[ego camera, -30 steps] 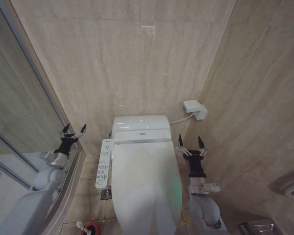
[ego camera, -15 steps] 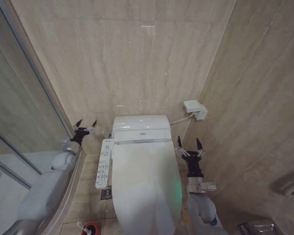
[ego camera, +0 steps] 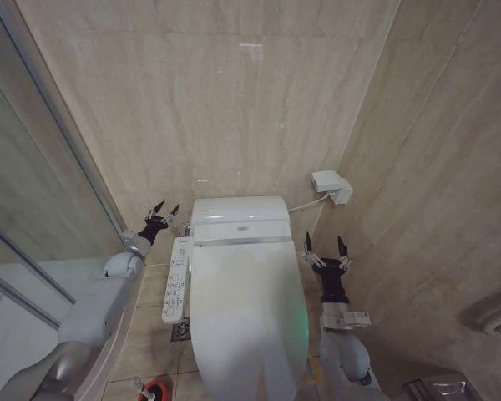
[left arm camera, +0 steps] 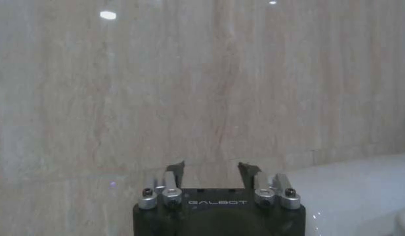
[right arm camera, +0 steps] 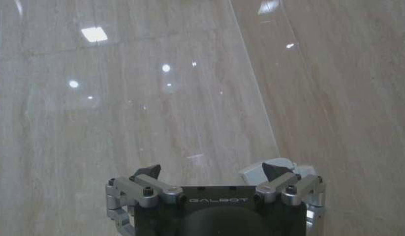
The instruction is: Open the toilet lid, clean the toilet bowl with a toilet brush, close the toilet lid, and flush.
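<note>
The toilet lid (ego camera: 244, 309) is a smooth white oval lying shut over the seat, so the toilet bowl is hidden under it. My left gripper (ego camera: 167, 206) is open and empty, held up beside the left rear corner of the white tank (ego camera: 238, 210). In the left wrist view it (left arm camera: 209, 166) faces the beige wall, with the tank's curved edge (left arm camera: 359, 189) beside it. My right gripper (ego camera: 324, 240) is open and empty, pointing up to the right of the lid. The toilet brush (ego camera: 138, 384) stands in its red holder on the floor at the lid's front left.
A long white button panel (ego camera: 177, 280) runs along the lid's left side. A white wall box (ego camera: 332, 185) with a cable sits right of the tank, also seen behind my right gripper (right arm camera: 212, 172). A glass shower partition (ego camera: 42, 167) closes off the left.
My left arm has swung forward and to the right, from the shower glass to beside the tank. The right gripper has barely shifted. The lid stays shut.
</note>
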Robot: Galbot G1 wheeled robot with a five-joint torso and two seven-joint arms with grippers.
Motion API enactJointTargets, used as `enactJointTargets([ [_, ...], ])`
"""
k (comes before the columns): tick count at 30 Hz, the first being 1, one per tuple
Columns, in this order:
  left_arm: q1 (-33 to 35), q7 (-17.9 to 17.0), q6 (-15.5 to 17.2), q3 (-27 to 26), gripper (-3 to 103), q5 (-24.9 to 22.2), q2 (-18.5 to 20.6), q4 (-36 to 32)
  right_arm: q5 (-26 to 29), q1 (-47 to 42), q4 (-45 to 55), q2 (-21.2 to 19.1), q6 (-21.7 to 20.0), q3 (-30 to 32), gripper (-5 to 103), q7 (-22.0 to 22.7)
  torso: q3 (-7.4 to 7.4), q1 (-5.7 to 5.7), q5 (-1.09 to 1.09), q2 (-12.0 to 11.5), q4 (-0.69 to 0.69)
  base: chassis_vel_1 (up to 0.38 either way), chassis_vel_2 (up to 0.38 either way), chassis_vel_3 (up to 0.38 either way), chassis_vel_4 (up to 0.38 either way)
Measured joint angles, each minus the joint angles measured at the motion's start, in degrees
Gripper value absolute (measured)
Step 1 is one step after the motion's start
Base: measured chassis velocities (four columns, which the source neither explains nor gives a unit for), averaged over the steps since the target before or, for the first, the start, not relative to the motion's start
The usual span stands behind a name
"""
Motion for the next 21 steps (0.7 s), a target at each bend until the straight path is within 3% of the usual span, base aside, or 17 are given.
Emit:
enactJointTargets([
  [1,-0.08,1.23,-0.12,-0.31,51,0.58,0.32,0.12,0.00,-0.03,0.03,0.02,0.01,-0.01,100,0.00,0.00,0.00,0.00,0.00,0.00,0.000,0.000,0.000,0.000],
  [7,0.29,7.40,-1.34,-2.13,51,3.41,2.14,0.35,0.01,-0.04,0.01,0.09,0.10,-0.09,100,0.01,0.00,-0.01,0.00,0.00,0.02,0.000,0.000,0.000,0.000],
  [8,0.30,9.85,-2.03,-2.48,24,3.51,2.39,0.98,0.00,-0.03,-0.10,0.17,0.16,-0.16,100,0.01,0.00,-0.01,0.00,0.00,0.02,0.000,0.000,0.000,0.000],
  [15,-0.27,12.60,-3.21,-2.96,24,3.36,1.26,3.80,-0.06,-0.13,-0.19,0.40,0.29,-0.33,100,-0.02,0.00,-0.01,0.00,0.00,0.00,0.000,0.000,0.000,0.000],
  [16,-0.46,12.61,-3.31,-3.05,1,3.51,0.69,4.41,-0.08,-0.21,-0.19,0.41,0.32,-0.34,100,-0.03,0.00,-0.01,-0.01,0.00,0.00,0.000,0.000,0.000,0.000],
  [21,-1.56,12.38,-3.37,-3.37,1,4.71,-1.07,7.12,-0.12,-0.54,-0.20,0.35,0.58,-0.27,100,-0.05,0.00,-0.01,0.00,0.00,-0.01,0.000,0.000,0.000,0.000],
])
